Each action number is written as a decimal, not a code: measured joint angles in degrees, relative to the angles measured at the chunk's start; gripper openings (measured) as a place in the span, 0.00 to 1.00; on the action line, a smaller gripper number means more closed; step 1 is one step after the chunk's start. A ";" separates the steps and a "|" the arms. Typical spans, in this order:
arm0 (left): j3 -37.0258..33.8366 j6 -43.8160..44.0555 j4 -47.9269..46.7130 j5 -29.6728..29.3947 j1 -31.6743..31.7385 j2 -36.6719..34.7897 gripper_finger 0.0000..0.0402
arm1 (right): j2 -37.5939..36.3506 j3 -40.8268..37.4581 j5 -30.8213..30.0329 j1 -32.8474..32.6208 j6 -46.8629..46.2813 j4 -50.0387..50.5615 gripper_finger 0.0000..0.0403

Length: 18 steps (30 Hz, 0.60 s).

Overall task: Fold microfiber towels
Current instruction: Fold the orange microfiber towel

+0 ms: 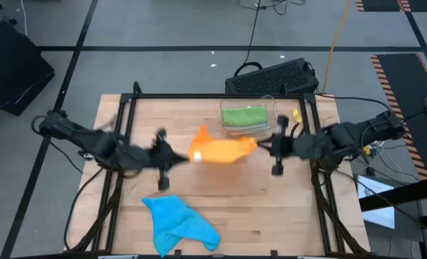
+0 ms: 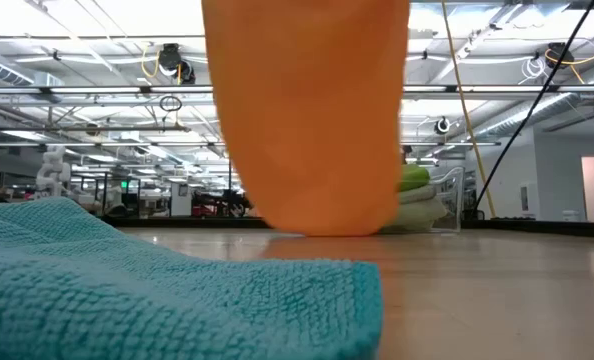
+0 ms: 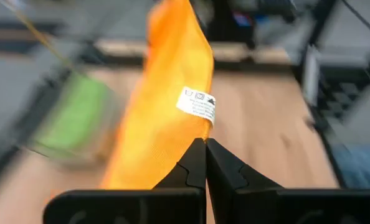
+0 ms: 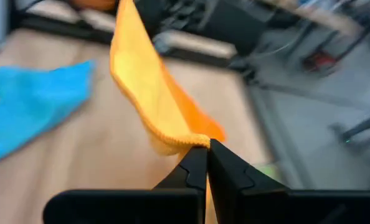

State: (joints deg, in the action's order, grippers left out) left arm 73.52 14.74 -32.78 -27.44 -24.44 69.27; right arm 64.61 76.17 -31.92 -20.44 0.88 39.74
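blue towel (image 1: 179,223): crumpled on the table (image 1: 271,208), nearest the front edge, in front of the orange towel and to its left; in the low view it fills the foreground.
orange towel (image 1: 221,150): lifted off the table, stretched between the two end effectors over the middle of the table; in the low view its lowest fold hangs close to the wood, and whether it touches cannot be told. A small white tag (image 3: 197,104) shows near the left end.
left end effector (image 1: 185,157): at the orange towel's left end, fingers pinched together on a corner of the cloth just below the tag.
right end effector (image 1: 259,143): at the orange towel's right end, fingers closed tight on the hemmed edge.
clear bin (image 1: 271,108): behind the orange towel, toward the table's far edge, with a folded green towel (image 1: 244,118) lying inside it.
black case with a handle: beyond the bin, off the table's far edge.
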 joint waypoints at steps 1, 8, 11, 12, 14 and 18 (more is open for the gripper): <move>-0.92 1.61 0.00 1.13 -1.33 1.15 0.00 | 0.48 -0.30 1.27 -1.08 -2.62 0.84 0.00; -3.56 9.17 6.40 2.29 -9.46 9.44 0.00 | 3.07 -5.81 12.67 -7.55 -14.67 -3.18 0.00; -3.59 11.61 8.38 2.05 -11.47 13.42 0.00 | 3.91 -10.28 14.85 -10.26 -18.70 -6.16 0.00; -3.59 12.55 8.97 2.12 -12.11 14.64 0.00 | 4.01 -11.74 15.63 -11.15 -20.28 -7.41 0.00; -3.59 14.74 9.15 2.70 -13.25 16.95 0.01 | 4.01 -14.64 15.72 -12.83 -23.64 -9.24 0.00; -3.61 17.69 8.85 2.32 -14.44 21.20 0.00 | 4.06 -21.53 15.70 -14.72 -27.83 -15.22 0.00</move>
State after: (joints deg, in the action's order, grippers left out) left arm 69.91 32.43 -23.92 -25.12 -38.89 90.47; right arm 68.66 54.64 -16.22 -35.16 -26.96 24.52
